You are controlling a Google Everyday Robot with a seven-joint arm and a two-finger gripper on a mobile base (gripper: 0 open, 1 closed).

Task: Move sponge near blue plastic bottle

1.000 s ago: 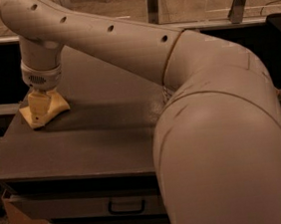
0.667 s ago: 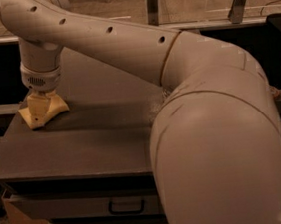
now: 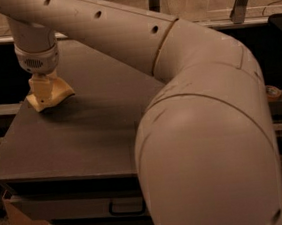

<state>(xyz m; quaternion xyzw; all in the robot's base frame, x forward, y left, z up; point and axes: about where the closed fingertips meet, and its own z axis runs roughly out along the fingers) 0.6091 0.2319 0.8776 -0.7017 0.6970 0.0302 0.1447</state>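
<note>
Carried a little up and to the right within the past second: sponge (image 3: pixel 61 94) and gripper (image 3: pixel 43 92) together, away from the table's (image 3: pixel 93 134) left edge. Arm (image 3: pixel 122 31) swung closer to the lens too, now filling more of the view.

Pale yellow sponge at the far left of the dark table, one side bent upward into the gripper, the rest fanned out low over the surface. Hard to say whether trailing on the tabletop or just clear of it. Gripper clamped narrow on the sponge, to judge by that upward crease and the shared travel. Likely held by one edge for a short low carry rather than a high lift.

Wrist (image 3: pixel 37 57) pointing down at a slight tilt over the sponge. Upper link running diagonally from the top left corner across the table to a bulky elbow (image 3: pixel 209 142) at right foreground, masking much of the table's right side.

Blue plastic bottle nowhere in view, possibly hidden behind the arm or beyond the frame. Drawers (image 3: pixel 65 205) with dark handles below the tabletop. Transport apparently only just begun, with the destination still unseen.
</note>
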